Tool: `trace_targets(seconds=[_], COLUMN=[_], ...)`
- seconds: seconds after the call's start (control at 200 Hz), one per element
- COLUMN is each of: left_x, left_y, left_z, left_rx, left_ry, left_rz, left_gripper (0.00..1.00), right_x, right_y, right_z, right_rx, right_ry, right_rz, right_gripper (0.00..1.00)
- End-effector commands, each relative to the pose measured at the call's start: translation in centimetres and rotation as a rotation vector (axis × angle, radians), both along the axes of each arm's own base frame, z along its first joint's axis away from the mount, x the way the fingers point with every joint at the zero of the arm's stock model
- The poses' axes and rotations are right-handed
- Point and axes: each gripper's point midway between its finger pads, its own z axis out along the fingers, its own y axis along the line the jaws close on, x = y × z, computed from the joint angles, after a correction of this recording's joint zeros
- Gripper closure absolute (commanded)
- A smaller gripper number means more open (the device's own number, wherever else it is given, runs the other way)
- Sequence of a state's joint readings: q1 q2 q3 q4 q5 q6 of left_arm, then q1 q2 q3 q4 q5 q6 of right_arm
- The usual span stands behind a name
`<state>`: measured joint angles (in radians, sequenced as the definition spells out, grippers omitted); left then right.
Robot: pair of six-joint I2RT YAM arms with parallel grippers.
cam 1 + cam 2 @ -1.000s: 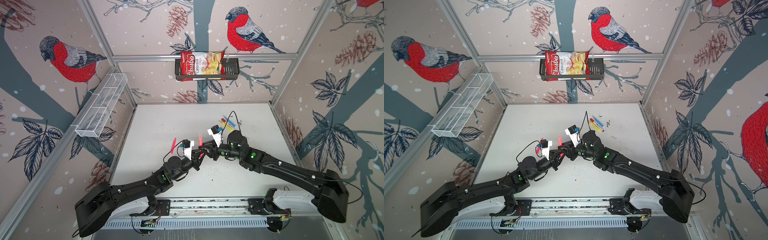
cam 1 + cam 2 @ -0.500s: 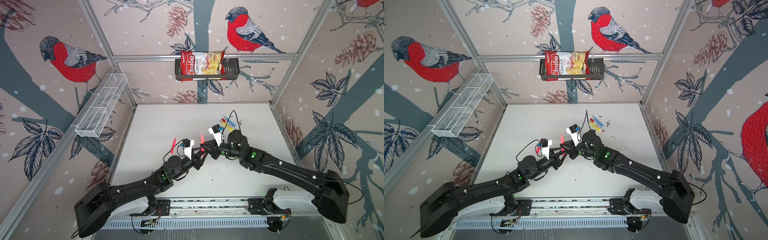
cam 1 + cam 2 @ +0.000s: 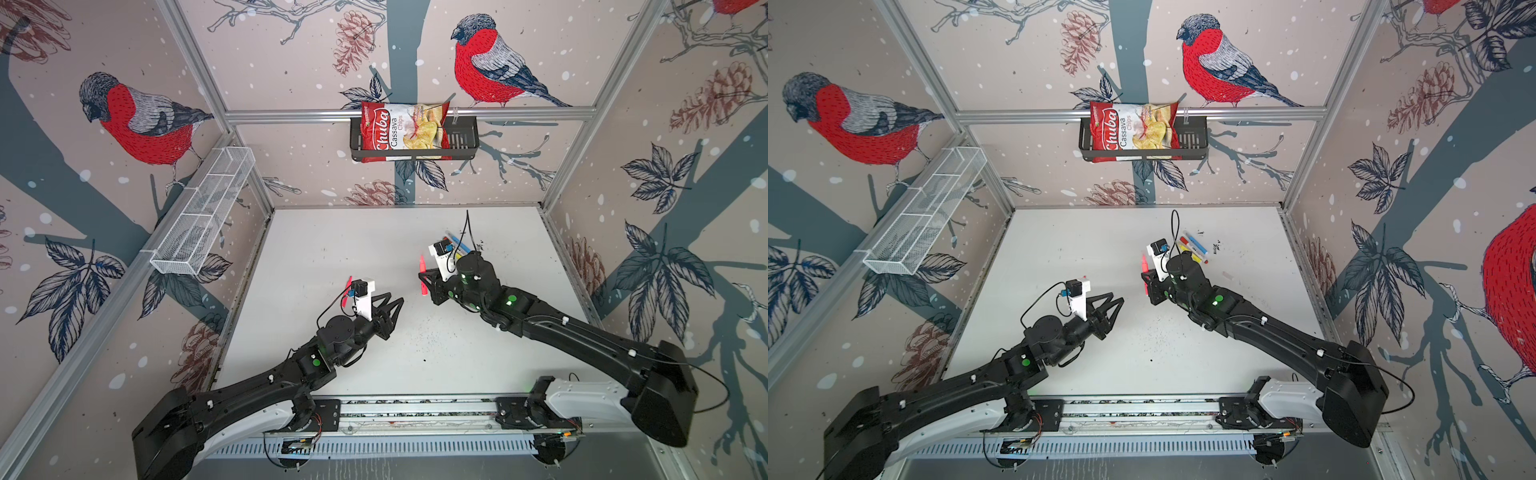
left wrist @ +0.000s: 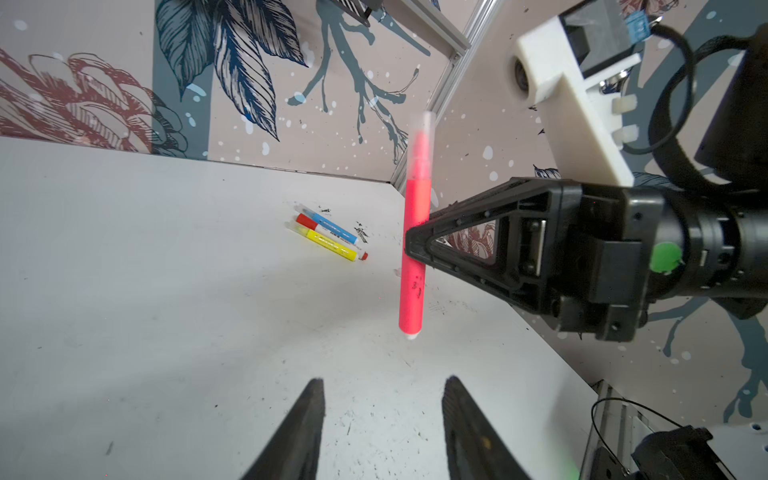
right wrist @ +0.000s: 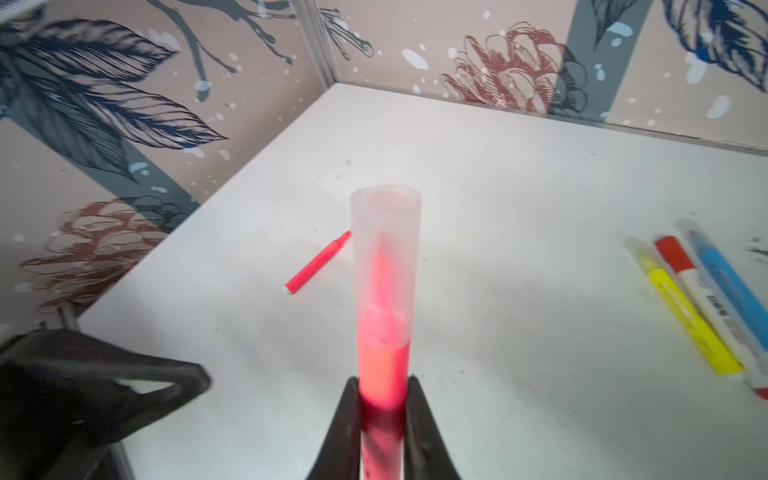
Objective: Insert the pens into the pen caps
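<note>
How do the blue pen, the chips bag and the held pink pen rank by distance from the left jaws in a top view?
1. Pink pen, held up mid-scene, closest.
2. Blue pen, lying further right and back.
3. Chips bag, high at the back.

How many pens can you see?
5. The capped pink pen is held by the right gripper. The bare pink pen lies on the table by the left gripper. The yellow pen, white pen and blue pen lie together farther back. None seems hidden.
</note>
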<state>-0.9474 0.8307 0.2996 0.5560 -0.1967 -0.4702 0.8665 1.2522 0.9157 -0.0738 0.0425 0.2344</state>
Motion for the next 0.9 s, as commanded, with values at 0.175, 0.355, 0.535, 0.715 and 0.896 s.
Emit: trace_targets(seconds=[0.175, 0.355, 0.535, 0.715, 0.896], left_x=[0.3, 0.0, -0.2, -0.3, -0.6], left_y=[2.0, 2.7, 3.5, 4.3, 5.0], left_z=[-1.0, -1.0, -0.9, -0.3, 0.2], left_rx=[0.047, 0.039, 0.036, 0.029, 0.011], left_ry=[0.009, 0.004, 0.0, -0.013, -0.025], left_rz=[0.086, 0.095, 0.115, 0.135, 0.147], left_gripper=[0.53, 0.53, 0.53, 0.53, 0.53], right_x=[5.2, 7.1, 8.7, 10.4, 12.6], right_y=[-4.5, -5.0, -4.3, -4.1, -5.1], right_z=[-7.3, -11.7, -14.2, -16.6, -18.3], right_rx=[-0.383, -0.593, -0.734, -0.852, -0.945], right_ry=[0.086, 0.134, 0.122, 0.133, 0.131], right_rz=[-0.201, -0.224, -0.181, -0.115, -0.09], right_gripper=[0.97, 0.98, 0.98, 0.97, 0.98])
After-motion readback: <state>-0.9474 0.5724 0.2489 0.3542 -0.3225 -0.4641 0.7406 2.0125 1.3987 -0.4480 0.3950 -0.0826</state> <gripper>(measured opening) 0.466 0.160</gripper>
